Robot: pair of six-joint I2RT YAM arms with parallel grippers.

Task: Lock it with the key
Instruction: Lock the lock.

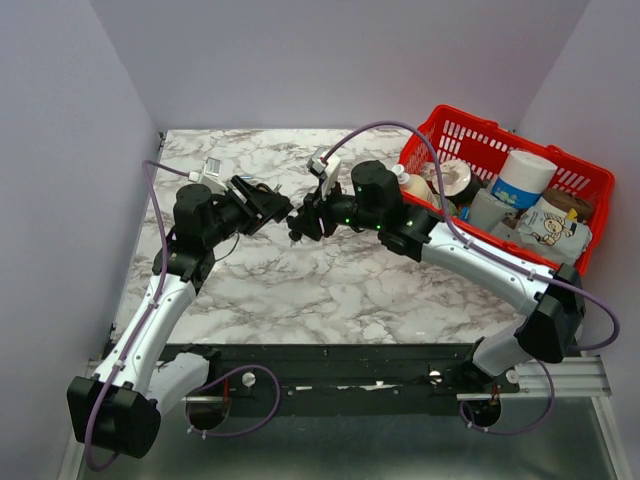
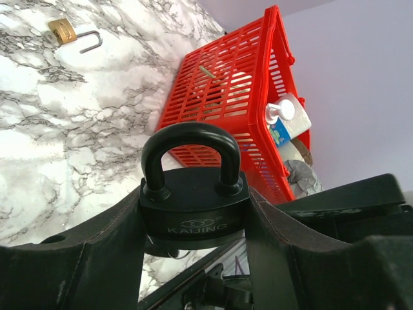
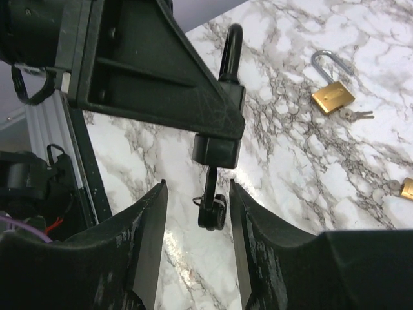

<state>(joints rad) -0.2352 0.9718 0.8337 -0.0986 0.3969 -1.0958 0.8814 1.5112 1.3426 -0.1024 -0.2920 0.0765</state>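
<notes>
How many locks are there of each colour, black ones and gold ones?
black lock: 1
gold locks: 2 (the second is cut off at the picture's edge, so it only seems to be a lock)
Total: 3

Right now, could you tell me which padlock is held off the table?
The black padlock, clamped in the left gripper with a key in its base; the brass padlock lies on the table, shackle open.
</notes>
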